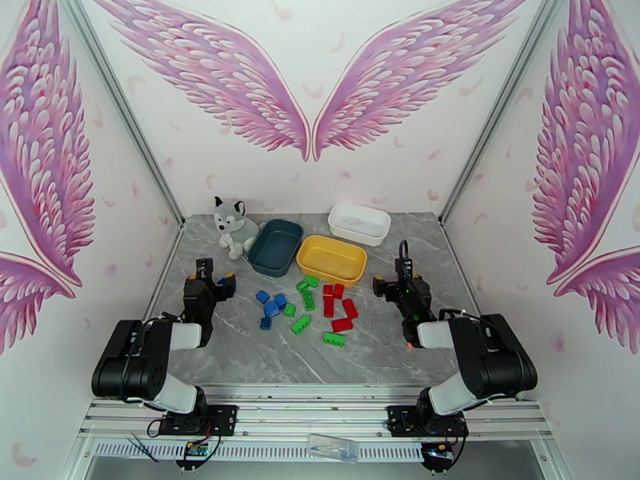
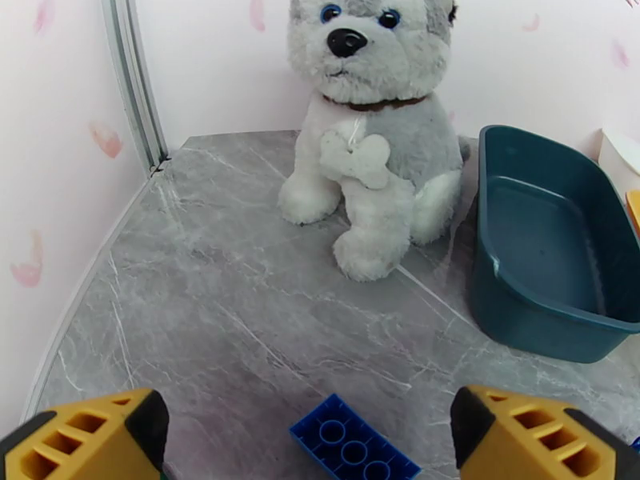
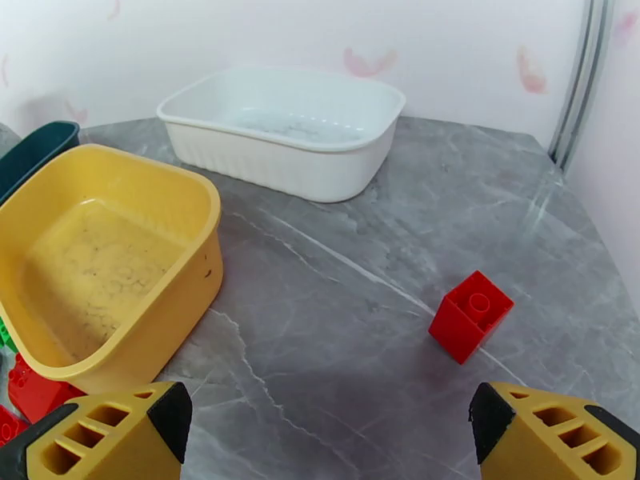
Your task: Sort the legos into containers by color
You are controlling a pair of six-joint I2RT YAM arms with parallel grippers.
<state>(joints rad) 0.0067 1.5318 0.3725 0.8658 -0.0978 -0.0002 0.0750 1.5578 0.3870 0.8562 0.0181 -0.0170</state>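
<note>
While the legos [image 1: 328,304] lie unsorted on the desk [image 1: 240,354] near the yellow tub [image 1: 331,259], both jaws are seen wide apart, empty, ready for picking.

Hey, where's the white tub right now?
In the top view the white tub sits at the back of the table, right of centre, just behind the yellow tub with a small gap between them.

Blue, green, red studded plastic bricks [image 1: 328,306] lie scattered nearer than empty teal plastic tub [image 1: 275,246], yellow tub [image 1: 332,260], white tub [image 1: 360,223].
</note>
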